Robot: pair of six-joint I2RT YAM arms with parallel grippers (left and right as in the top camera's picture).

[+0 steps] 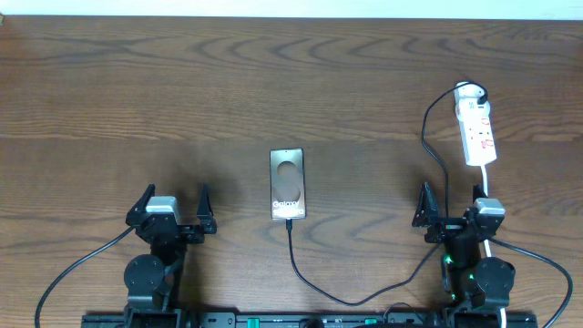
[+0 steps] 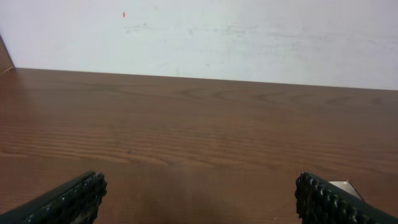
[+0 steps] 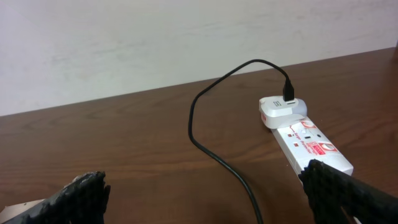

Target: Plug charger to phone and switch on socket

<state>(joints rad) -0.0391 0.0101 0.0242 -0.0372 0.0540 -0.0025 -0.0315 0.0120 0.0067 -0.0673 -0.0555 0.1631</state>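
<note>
The phone lies flat at the table's middle, light grey with a darker circle. The charger cable runs from the phone's near edge, loops along the front and goes up the right side to a white adapter in the socket, a white power strip with red marks at the far right. The cable and socket show in the right wrist view. My left gripper is open and empty, left of the phone. My right gripper is open and empty, near the socket's near end.
The white power-strip cord runs from the socket toward my right arm. A pale wall stands beyond the table's far edge. A corner of the phone shows beside my left gripper's right finger.
</note>
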